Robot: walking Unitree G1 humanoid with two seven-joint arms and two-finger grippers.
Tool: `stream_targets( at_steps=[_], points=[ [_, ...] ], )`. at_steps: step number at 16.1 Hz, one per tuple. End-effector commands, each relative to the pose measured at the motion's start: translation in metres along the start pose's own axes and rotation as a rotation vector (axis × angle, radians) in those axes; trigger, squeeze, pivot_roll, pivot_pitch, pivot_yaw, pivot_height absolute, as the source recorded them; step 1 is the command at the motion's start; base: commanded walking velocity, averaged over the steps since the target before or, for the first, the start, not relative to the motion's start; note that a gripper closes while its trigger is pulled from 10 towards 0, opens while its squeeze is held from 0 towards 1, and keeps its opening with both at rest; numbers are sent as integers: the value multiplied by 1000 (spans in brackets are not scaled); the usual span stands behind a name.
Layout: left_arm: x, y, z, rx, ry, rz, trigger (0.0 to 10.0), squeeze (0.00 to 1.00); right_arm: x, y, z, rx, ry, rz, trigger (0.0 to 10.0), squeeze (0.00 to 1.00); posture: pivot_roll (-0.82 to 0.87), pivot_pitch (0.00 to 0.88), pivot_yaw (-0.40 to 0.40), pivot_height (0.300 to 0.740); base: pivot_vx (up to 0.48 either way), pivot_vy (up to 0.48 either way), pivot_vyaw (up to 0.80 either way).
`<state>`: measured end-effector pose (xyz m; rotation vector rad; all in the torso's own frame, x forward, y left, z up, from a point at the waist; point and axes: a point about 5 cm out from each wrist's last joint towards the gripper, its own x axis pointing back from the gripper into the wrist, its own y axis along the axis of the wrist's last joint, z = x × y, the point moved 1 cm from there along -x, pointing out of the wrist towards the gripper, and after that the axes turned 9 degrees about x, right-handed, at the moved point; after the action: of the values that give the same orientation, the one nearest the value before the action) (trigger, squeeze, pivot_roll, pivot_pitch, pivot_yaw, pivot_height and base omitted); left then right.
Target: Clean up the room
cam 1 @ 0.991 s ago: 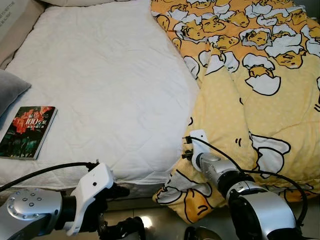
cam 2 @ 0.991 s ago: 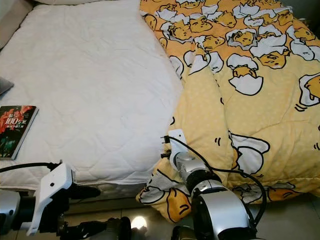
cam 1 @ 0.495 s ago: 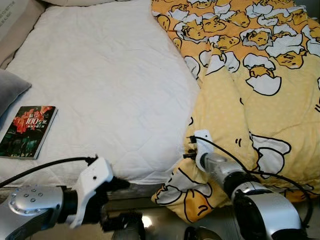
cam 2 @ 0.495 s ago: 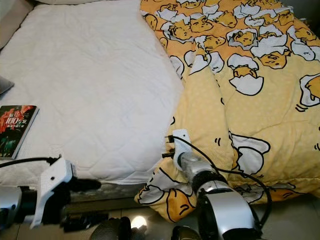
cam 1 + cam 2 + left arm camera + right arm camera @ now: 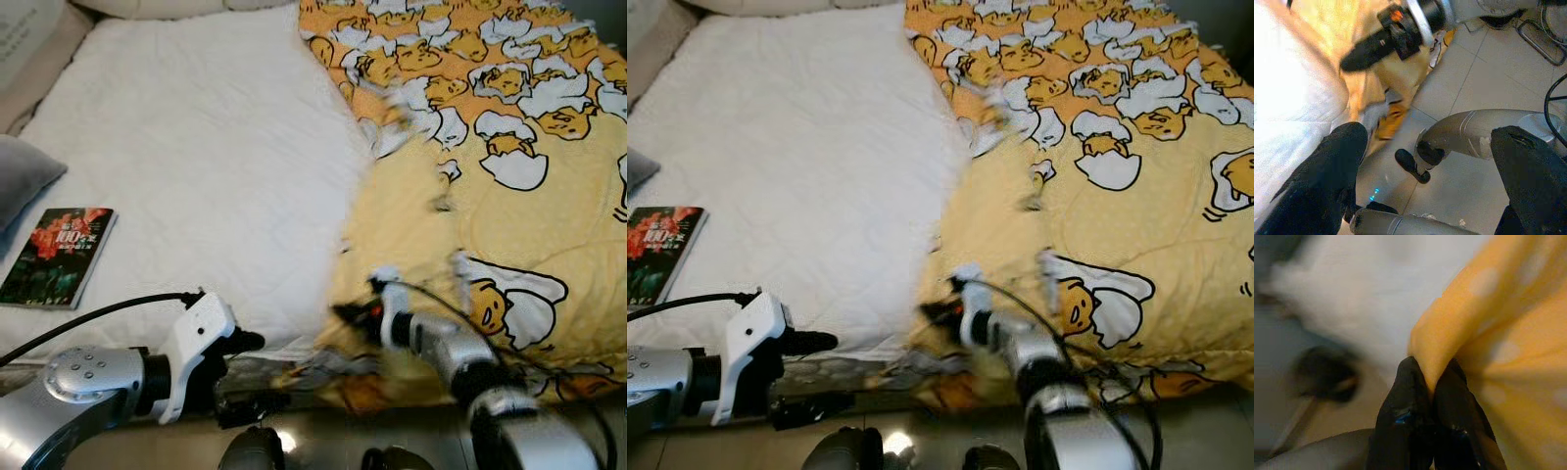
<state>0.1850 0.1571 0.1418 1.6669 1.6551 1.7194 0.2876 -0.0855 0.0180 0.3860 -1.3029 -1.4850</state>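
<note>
Red book (image 5: 59, 257), cover apparently "100"; right tool (image 5: 1431, 377) on duvet (image 5: 529, 215).

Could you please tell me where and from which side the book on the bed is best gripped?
Grip the book by its near short edge, coming from the foot of the white mattress. It lies flat beside the grey pillow, so its thin edge probably suits the left gripper.

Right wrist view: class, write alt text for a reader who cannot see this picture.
The right gripper has its two black fingers shut on a fold of the yellow duvet. Behind it lies the blurred white mattress.
</note>
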Motion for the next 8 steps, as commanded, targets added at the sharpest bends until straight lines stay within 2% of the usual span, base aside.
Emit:
stream_targets(
  at_steps=[1, 2, 3, 4, 6, 8],
  points=[
    [0, 0, 2, -11, 5, 6, 10000, 1000, -5, 4, 24, 40, 197, -2, 0, 0, 153, 60, 67, 740, 0, 0, 0],
    [-1, 1, 3, -15, 1, 8, 10000, 1000, -1, 3, 44, 64, 342, 2, 0, 0, 152, 61, 70, 740, 0, 0, 0],
    [-1, 1, 2, -17, -3, 10, 10000, 1000, 1, 4, 54, 73, 416, 1, 0, 0, 152, 60, 72, 740, 0, 0, 0],
    [-2, 1, 2, -20, -11, 15, 10000, 1000, 5, 7, 77, 82, 568, 2, 0, 0, 152, 58, 75, 740, 0, 0, 0],
    [-3, 1, 2, -23, -15, 17, 10000, 1000, 8, 6, 87, 92, 638, 18, 0, 0, 153, 58, 76, 740, 0, 0, 0],
    [-5, 1, 1, -27, -20, 19, 10000, 1000, 10, -6, 93, 161, 633, 88, 0, 0, 153, 54, 76, 740, 0, 0, 0]
  ],
)
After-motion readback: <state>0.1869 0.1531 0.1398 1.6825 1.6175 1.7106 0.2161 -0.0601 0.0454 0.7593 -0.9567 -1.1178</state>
